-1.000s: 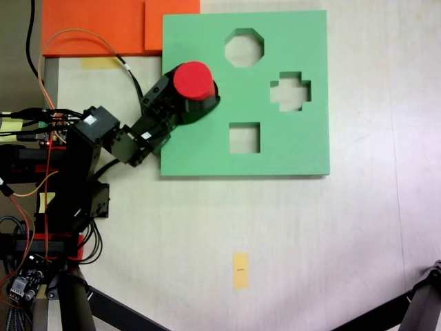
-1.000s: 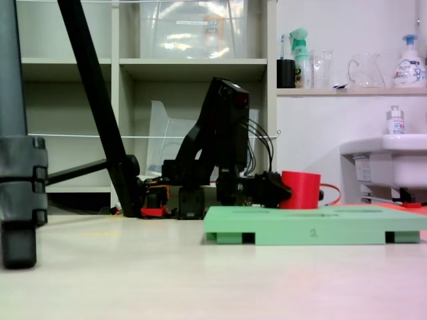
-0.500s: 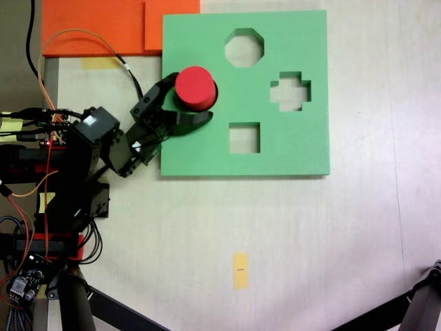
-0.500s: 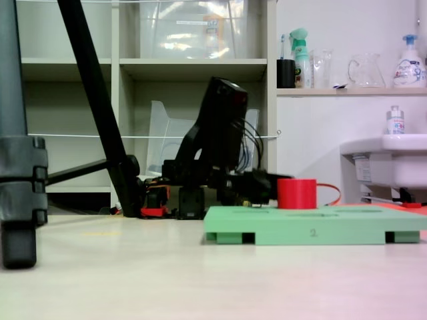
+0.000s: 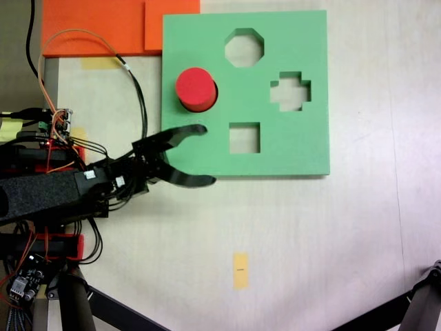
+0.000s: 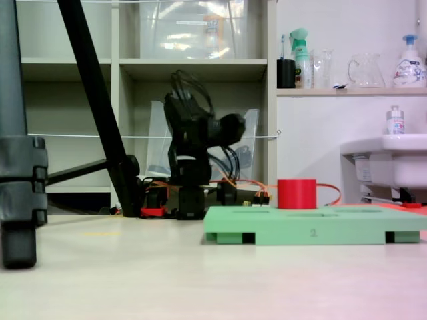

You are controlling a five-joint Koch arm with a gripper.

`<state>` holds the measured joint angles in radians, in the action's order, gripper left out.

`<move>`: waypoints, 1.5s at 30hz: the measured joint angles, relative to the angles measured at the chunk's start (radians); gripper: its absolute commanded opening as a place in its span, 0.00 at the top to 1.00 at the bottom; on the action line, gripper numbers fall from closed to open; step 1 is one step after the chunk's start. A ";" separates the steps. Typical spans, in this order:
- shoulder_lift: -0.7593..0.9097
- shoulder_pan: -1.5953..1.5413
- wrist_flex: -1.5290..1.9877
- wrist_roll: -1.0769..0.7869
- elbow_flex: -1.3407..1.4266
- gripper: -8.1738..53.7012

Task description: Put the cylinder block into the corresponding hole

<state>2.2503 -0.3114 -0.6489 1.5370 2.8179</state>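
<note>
When reading from the low fixed view, start at the tripod leg (image 6: 20, 193), nearest the lens and well to the left of the green board (image 6: 313, 230). Next, locate the board itself, lying flat on the table. Find the cylinder block (image 6: 296, 193) upright on the board, flat top level, upper part standing proud of the board's surface. Beyond the board, note the arm (image 6: 193, 143), blurred and raised, well clear of the block.

Confirm from above. Locate the cylinder block (image 5: 195, 88) in the left part of the green board (image 5: 275, 152), seated in the corresponding hole (image 5: 216, 94), of which just a dark sliver shows along the block's right side. Judge placement as done or very nearly done; cannot tell whether fully bottomed.

Check the gripper (image 5: 209, 154): released, jaws spread wide, holding nothing, straddling the lower left edge of the board, apart from the block.

Handling, as judgement:
- Treat as foam: light, soft, slightly springy, matte and not slippery.
- Expect no breakage; expect denting under hard squeeze.
- Take hold across the round side wall, on the part standing above the board, jaws on opposite sides.
- Press lightly on the flat top if further seating is needed.
- Avoid side pushes, likely to tilt the block or shift the light board.
</note>
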 measured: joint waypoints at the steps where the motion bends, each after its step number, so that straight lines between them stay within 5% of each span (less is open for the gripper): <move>1: 0.000 0.025 0.002 -0.023 0.000 0.22; 15: 0.000 0.212 0.255 -1.358 0.199 0.27; 26: 0.000 0.302 0.525 -1.525 0.249 0.27; 45: 0.002 0.308 0.611 -1.536 0.249 0.32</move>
<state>2.2519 -0.0031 -0.0383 0.0015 3.0664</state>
